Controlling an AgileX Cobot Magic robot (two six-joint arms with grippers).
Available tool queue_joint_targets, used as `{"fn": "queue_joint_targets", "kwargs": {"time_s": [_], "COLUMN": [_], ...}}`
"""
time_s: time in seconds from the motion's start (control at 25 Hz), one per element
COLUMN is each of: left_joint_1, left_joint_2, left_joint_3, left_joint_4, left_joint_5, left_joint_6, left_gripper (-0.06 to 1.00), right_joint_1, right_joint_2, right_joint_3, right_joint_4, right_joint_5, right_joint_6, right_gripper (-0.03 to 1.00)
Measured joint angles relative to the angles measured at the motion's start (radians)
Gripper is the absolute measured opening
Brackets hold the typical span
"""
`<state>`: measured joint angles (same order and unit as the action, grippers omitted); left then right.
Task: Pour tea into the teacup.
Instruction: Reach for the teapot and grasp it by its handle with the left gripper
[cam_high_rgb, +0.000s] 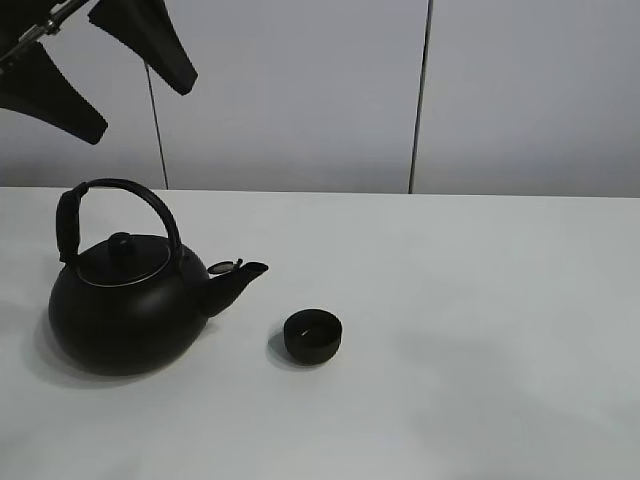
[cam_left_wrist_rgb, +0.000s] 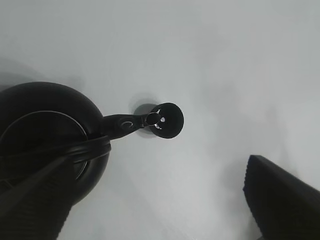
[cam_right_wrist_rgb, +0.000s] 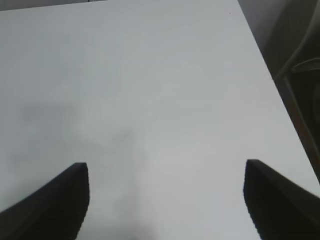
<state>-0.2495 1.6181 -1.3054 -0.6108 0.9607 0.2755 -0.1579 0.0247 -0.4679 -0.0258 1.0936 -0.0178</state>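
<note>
A white table (cam_high_rgb: 480, 300) fills the lower part of the exterior high view. Behind it is a pale wall (cam_high_rgb: 300, 90) with two dark vertical seams.

The kettle (cam_high_rgb: 125, 310) is the biggest thing on the table. It is round and black and stands upright at about 8 o'clock of that view. Its arched handle is up, over a lid with a knob, and its spout points toward 3 o'clock with a small flap at the tip.

The left gripper (cam_high_rgb: 140, 107) hangs in the air at 11 o'clock of the view, well above the kettle's handle and touching nothing. Its two dark fingers are spread wide with nothing between them. Its wrist view looks down on the kettle, with the spout tip lying in line with the cup below.

The right gripper (cam_right_wrist_rgb: 166, 167) does not show in the exterior high view. In its own wrist view the two fingers are spread wide over bare white table and pinch nothing.

The teacup (cam_high_rgb: 313, 336) is the smallest thing, a matte-black bowl without a handle. It stands upright on the table at 3 o'clock of the kettle, near the spout tip but apart from it, at about 6 o'clock of the view's middle. I cannot tell whether anything is in it.
</note>
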Motion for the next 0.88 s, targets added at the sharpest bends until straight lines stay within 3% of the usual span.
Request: {"fn": "queue_joint_targets", "kwargs": {"time_s": [0.56,0.88], "left_joint_1": [0.0,0.0], "left_joint_2": [0.0,0.0], "left_joint_3": [0.0,0.0], "left_joint_4": [0.0,0.0], "left_joint_5": [-0.011,-0.086], "left_joint_6": [0.0,0.0], "left_gripper": [0.66,0.66], "right_joint_1": [0.0,0.0], "right_joint_2": [0.0,0.0], "right_joint_3": [0.0,0.0], "right_joint_4": [-0.019,-0.019], "right_joint_5": [-0.012,-0.012], "right_joint_6": [0.033,0.033], "right_gripper": [0.58,0.58]}}
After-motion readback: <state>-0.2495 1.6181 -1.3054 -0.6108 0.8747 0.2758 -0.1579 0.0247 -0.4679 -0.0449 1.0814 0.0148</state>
